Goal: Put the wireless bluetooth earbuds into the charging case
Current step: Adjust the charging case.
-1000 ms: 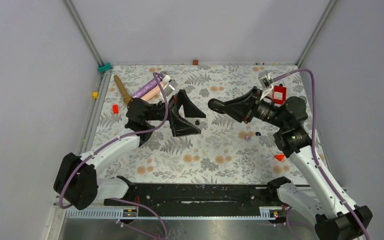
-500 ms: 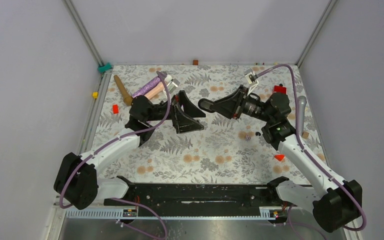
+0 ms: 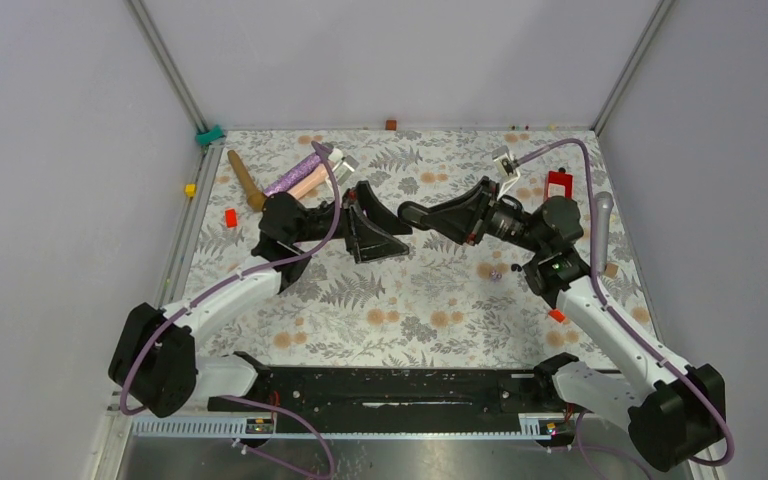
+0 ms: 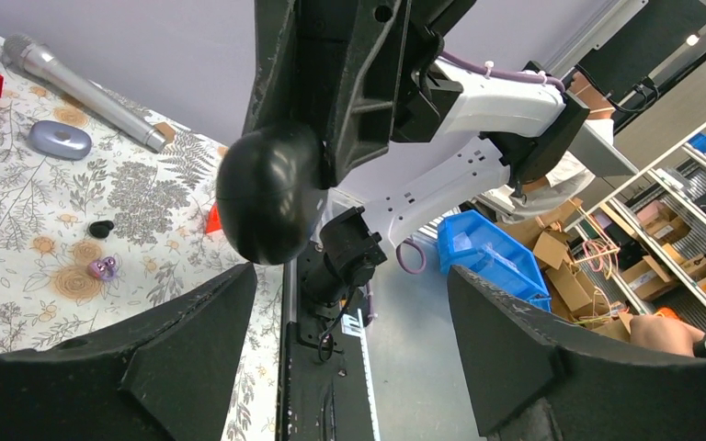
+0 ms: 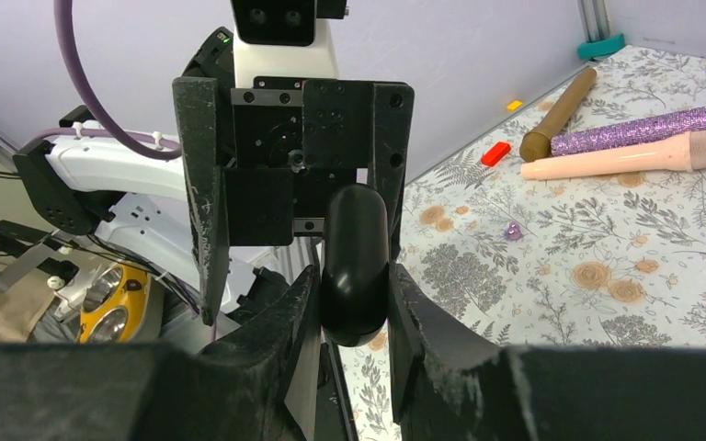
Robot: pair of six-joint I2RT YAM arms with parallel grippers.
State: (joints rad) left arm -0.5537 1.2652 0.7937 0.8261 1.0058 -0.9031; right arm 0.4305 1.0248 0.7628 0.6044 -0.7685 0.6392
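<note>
My right gripper (image 5: 354, 276) is shut on a glossy black oval charging case (image 5: 355, 262) and holds it above the table's middle. The case (image 3: 410, 212) points at my left gripper (image 3: 385, 220), which faces it with jaws apart and nothing gripped. In the left wrist view the case (image 4: 271, 193) hangs just past the left-hand finger (image 4: 193, 322). A black earbud (image 4: 101, 228) and a purple earbud (image 4: 103, 267) lie on the floral cloth under the right arm, visible from above as the purple earbud (image 3: 495, 274) and the black earbud (image 3: 513, 268). Another purple bud (image 5: 513, 231) lies nearer the back left.
A glittery purple microphone (image 5: 634, 131), a pink one (image 5: 625, 158) and a brown one (image 5: 561, 115) lie at the back left. On the right, a grey microphone (image 4: 83, 83) lies beside a lavender oval case (image 4: 60, 140) and a red block (image 3: 558, 184).
The right arm has swung left and carried the black case up to the left gripper. The left gripper's jaws have narrowed a little.
</note>
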